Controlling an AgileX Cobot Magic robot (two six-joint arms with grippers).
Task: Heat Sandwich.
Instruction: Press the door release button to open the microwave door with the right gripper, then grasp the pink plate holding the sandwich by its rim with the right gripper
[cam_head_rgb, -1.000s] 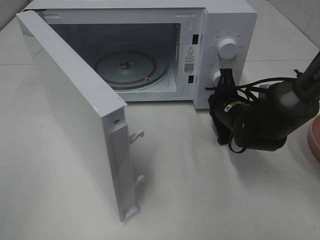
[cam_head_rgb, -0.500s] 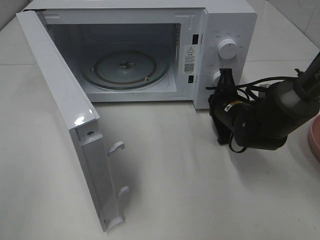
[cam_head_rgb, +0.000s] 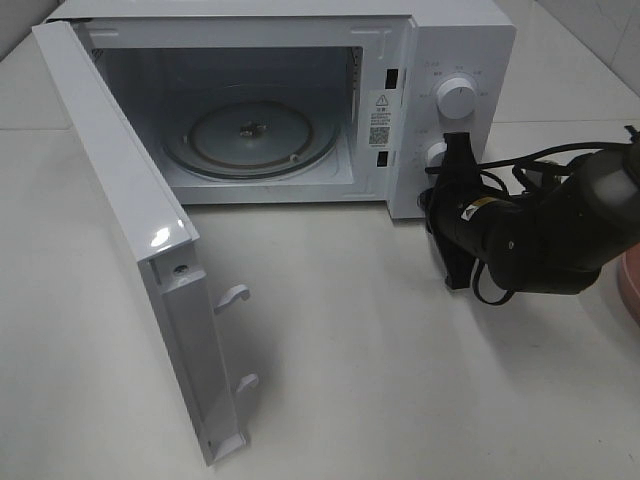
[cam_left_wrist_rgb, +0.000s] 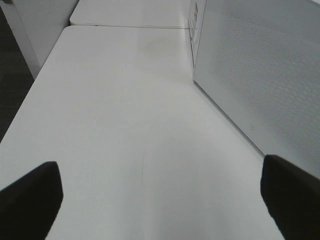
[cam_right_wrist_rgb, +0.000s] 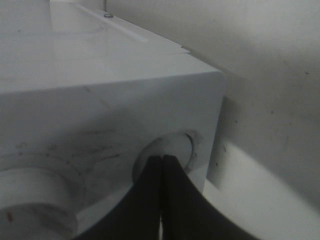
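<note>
One open door (cam_head_rgb: 120, 200) swings near left, bearing two latch hooks (cam_head_rgb: 232, 295). The left gripper (cam_left_wrist_rgb: 160, 200) hovers over the table (cam_left_wrist_rgb: 125, 125), fingers wide apart. One pink dish (cam_head_rgb: 632, 285) sits at the right edge. The right arm reaches in low, its gripper (cam_right_wrist_rgb: 161, 162) pinched together at the lower knob (cam_right_wrist_rgb: 177, 147) of two on the one microwave (cam_head_rgb: 460, 40). One turntable (cam_head_rgb: 250, 135) lies inside. Where the sandwich is cannot be told.

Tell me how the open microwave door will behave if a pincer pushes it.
The door looks like a stiff flat panel hinged to the microwave at its far edge, so it would probably swing, not flex or slide. Its two latch hooks look thin and could snag or snap if struck.
</note>
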